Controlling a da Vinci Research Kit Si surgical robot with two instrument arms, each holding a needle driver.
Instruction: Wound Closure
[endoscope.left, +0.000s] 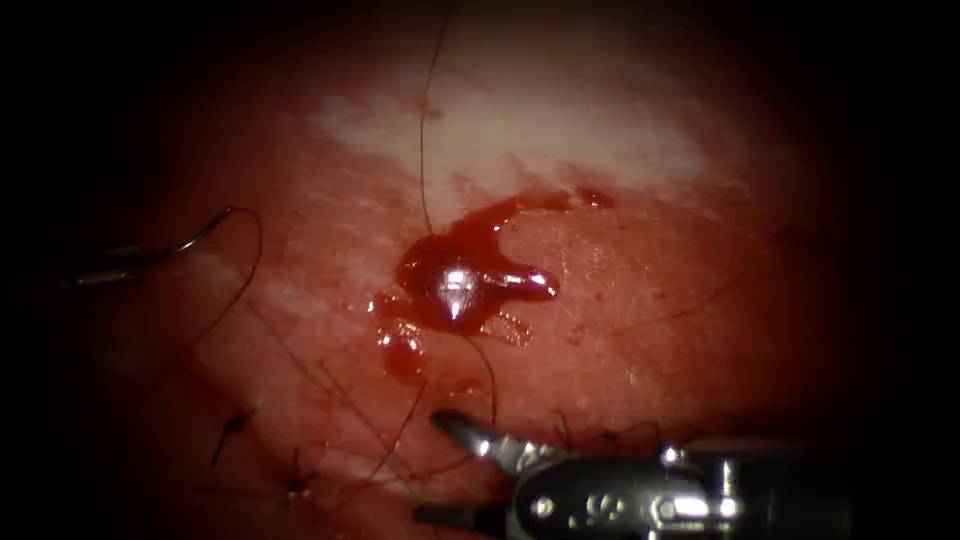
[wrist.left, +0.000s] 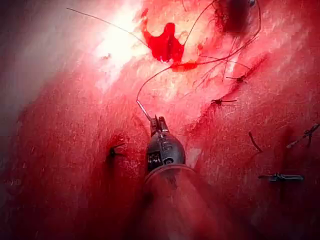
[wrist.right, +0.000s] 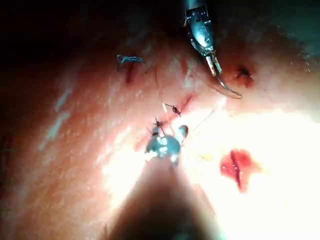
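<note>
At the far left my left tool (endoscope.left: 172, 250) is shut on the curved needle (endoscope.left: 208, 228), which is clear of the tissue (endoscope.left: 640, 300). The needle's thread end sticks out past the jaws. The left wrist view shows the same grip (wrist.left: 156, 121) on the needle (wrist.left: 144, 110). Dark thread (endoscope.left: 255, 270) arcs from the needle toward a pool of red fluid (endoscope.left: 445, 262). By the lower edge my right tool (endoscope.left: 445, 468) stands open and holds nothing, with thread strands (endoscope.left: 492, 385) close by. The right wrist view shows the right tool (wrist.right: 170, 137) over the stitched cut and the left tool (wrist.right: 216, 65) with the needle (wrist.right: 230, 91).
Tied stitches with short cut ends (endoscope.left: 236, 424) (endoscope.left: 295, 485) lie along the cut at the lower left. More knots (wrist.left: 222, 101) (wrist.left: 280, 177) dot the tissue. A long strand (endoscope.left: 424, 120) runs from the fluid pool to the far edge.
</note>
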